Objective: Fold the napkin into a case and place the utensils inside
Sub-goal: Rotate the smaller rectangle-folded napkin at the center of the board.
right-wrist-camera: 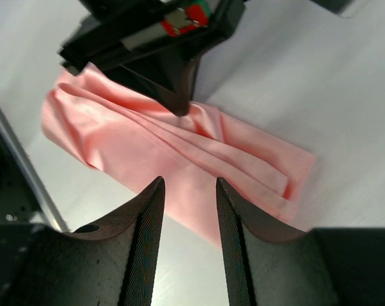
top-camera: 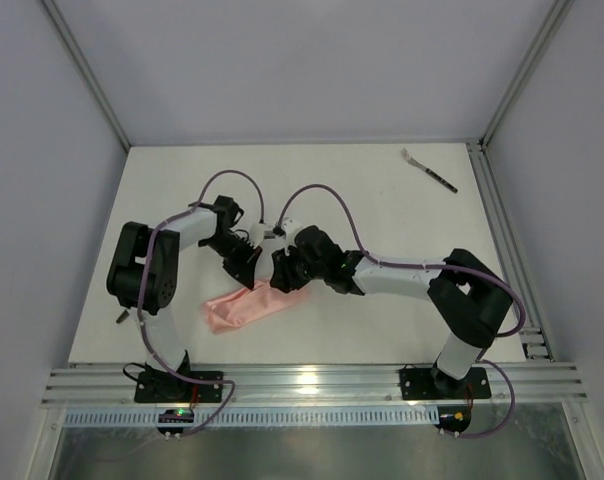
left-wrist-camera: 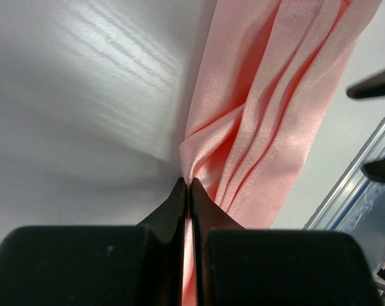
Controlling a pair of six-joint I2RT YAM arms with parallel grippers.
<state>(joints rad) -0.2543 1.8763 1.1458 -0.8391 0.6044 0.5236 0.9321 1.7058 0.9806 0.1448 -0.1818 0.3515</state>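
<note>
Pinching the napkin [left-wrist-camera: 262, 115] in tightly closed jaws, the left gripper [left-wrist-camera: 187, 188] may drag its pleats apart if pulled, while the right gripper [right-wrist-camera: 187, 191] hovers half-open, empty.

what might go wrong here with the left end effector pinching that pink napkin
1. The left end effector is shut on just a small bunched bit of the napkin; a pull may slip off or drag the folds open.
2. The right end effector hangs open above the napkin, pinning nothing, so the whole napkin may slide.
3. Both end effectors sit very close together, so they might bump.
</note>
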